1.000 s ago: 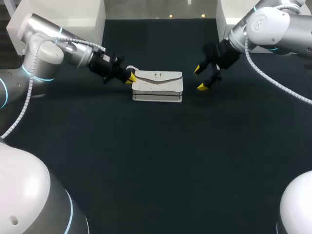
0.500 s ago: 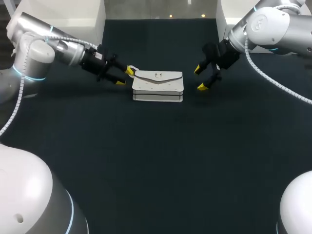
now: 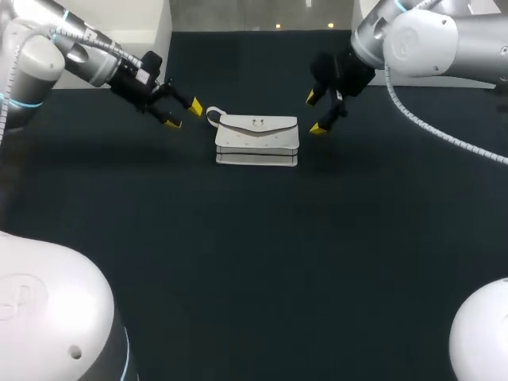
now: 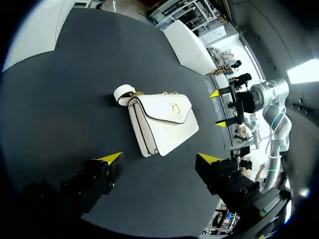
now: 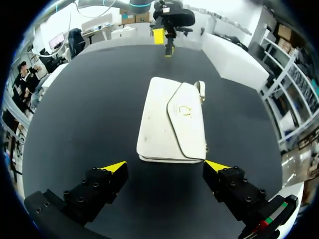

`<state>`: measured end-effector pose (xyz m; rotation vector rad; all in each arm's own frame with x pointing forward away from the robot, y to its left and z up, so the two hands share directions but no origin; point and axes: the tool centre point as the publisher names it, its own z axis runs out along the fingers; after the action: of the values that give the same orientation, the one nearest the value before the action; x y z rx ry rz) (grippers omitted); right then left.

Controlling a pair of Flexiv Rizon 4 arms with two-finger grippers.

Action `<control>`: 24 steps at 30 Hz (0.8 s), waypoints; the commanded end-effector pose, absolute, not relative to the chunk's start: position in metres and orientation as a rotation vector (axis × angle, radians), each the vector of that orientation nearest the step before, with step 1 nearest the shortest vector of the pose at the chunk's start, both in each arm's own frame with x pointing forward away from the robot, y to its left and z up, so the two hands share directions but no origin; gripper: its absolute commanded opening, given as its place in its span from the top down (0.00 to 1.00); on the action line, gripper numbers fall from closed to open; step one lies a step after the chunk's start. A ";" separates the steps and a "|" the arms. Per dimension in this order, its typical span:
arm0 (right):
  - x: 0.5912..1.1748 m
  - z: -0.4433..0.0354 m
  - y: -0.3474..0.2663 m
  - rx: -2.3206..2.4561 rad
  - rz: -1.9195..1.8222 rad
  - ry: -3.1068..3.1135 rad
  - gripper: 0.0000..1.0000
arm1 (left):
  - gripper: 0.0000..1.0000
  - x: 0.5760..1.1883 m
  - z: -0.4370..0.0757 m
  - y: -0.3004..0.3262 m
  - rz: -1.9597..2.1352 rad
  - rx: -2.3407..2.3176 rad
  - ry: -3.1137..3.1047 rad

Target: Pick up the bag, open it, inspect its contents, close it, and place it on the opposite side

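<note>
You see a flat table topped in dark, matte cloth. At its far left corner stands a plain white boxy block, another at the far right; you cannot tell whether they rest on the cloth.

Readable text: none in any view.
On the bag: a small metal emblem in the middle of the flap. It is a shape only, with no letters to make out.
On the white housing off the table's near left corner: a faint looped mark, too dim to read.
</note>
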<state>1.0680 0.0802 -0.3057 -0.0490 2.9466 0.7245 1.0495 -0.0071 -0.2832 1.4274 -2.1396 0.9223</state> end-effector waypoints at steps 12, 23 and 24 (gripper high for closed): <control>1.031 -0.302 0.109 -0.098 0.471 2.775 0.00 | 0.00 1.043 -0.251 0.001 0.936 1.087 -2.599; 1.024 -0.307 0.120 -0.159 0.434 2.762 0.00 | 0.00 1.042 -0.245 -0.004 0.905 1.034 -2.650; 1.024 -0.307 0.120 -0.159 0.434 2.762 0.00 | 0.00 1.042 -0.245 -0.004 0.905 1.034 -2.650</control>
<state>1.0265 0.1193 -0.3051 -0.1745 2.8079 0.4417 1.0421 -0.0048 -0.2452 1.0337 -2.6501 0.9025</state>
